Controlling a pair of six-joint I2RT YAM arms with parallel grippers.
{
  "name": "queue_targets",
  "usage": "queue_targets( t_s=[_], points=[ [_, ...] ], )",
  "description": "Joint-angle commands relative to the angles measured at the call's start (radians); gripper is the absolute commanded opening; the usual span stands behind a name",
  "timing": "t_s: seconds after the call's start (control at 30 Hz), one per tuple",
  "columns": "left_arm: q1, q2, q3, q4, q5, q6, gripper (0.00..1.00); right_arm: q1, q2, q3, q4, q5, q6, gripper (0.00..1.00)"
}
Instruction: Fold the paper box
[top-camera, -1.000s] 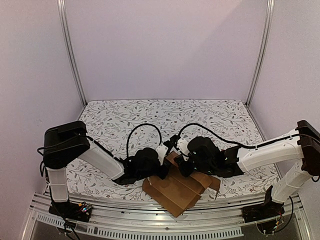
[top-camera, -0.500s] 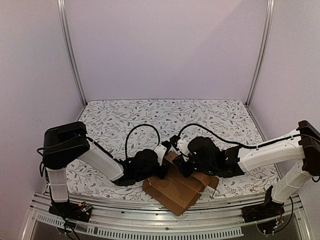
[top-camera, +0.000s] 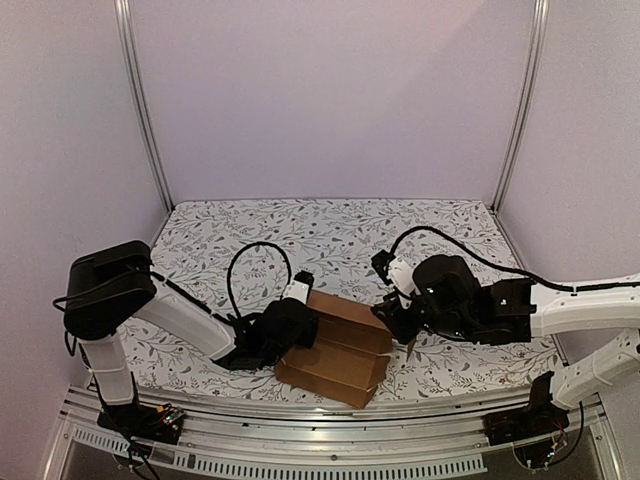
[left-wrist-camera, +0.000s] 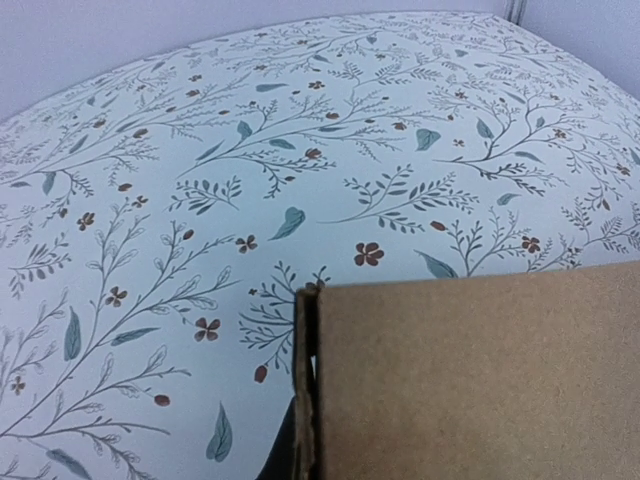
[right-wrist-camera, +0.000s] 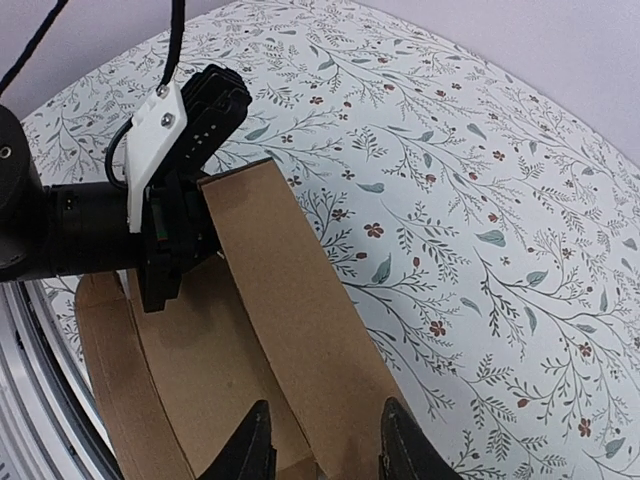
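while in left hand (top-camera: 306, 332), box (top-camera: 335, 366) on cloth (top-camera: 300, 228)

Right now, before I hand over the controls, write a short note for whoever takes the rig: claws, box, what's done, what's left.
Left claw: shut on the left end of the paper box's raised long panel.
Right claw: open, its fingers on either side of that panel's right end, not pinching it.
Paper box: near the front edge of the floral table, between the two arms, lying askew.
Done: panels creased and partly folded over each other; one long panel stands up.
Left: the box is not closed; the other walls and flaps probably need raising and tucking.
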Motion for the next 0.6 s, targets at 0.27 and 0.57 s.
queue_targets(
  t_s=[0.27,0.57],
  points=[
    [-0.050,-0.027,0.073,-0.390,-0.239,-0.313,0.00,-0.002,-0.056,-0.008,-0.201,0.117,0.070,0.00],
    [-0.088,-0.012,0.134,-0.535,-0.261,-0.420,0.00,-0.012,0.053,0.030,-0.195,0.163,0.101,0.00]
  ],
)
